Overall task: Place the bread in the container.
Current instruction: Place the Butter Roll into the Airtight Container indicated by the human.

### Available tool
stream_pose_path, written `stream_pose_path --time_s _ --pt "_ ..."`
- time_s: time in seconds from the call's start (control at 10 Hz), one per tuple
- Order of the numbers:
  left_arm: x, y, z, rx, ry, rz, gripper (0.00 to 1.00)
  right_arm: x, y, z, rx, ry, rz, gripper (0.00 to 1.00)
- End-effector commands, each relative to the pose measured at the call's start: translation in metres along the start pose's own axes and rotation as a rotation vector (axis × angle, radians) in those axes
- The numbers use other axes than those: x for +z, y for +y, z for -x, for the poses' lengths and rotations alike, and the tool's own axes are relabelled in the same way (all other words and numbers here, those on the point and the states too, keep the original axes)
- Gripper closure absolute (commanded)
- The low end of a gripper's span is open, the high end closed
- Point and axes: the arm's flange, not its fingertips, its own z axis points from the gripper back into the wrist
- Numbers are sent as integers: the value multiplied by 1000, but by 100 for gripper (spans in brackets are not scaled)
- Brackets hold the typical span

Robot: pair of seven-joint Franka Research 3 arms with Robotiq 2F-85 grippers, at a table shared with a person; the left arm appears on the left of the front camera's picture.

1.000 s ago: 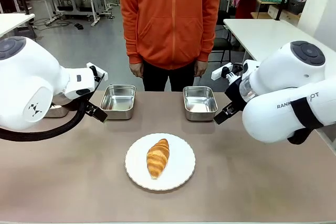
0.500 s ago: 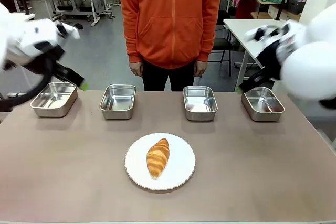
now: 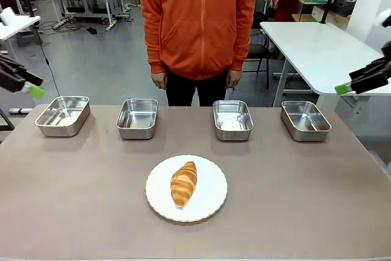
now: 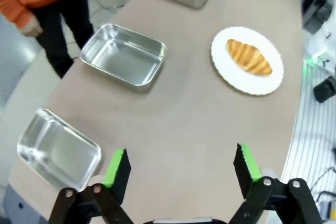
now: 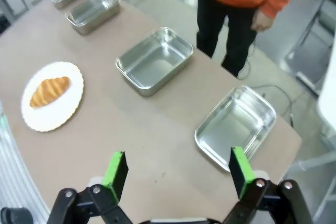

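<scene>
Bread point(image 3: 184, 184) lies on a round white plate point(image 3: 211, 203) in the lower middle of the front frame, on the counter point(image 3: 305, 200). Above it we see a row of steel trays: the leftmost container point(image 3: 61, 129), second container point(image 3: 136, 133), third container point(image 3: 233, 136) and rightmost container point(image 3: 305, 136), all well apart from the bread. Our left gripper point(image 4: 181, 161) hangs high at the left edge with its jaws wide apart. Our right gripper point(image 5: 177, 163) hangs at the right edge, jaws likewise spread. A person point(image 3: 198, 22) in an orange hoodie stands at the top centre.
</scene>
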Motion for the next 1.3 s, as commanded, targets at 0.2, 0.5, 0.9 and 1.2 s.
stream_pose_path --time_s 0.2,0.5,0.9,1.2 --pt "0 0 0 0 0 0 0 -4 10 -9 -25 50 35 0" --pt "-6 2 4 25 17 -9 0 -7 8 -7 2 46 27 0" --pt "36 46 7 29 -142 -87 0 5 -50 -21 -26 1 24 0" --pt "55 55 14 28 -227 -128 0 23 -73 -13 -50 -40 15 0"
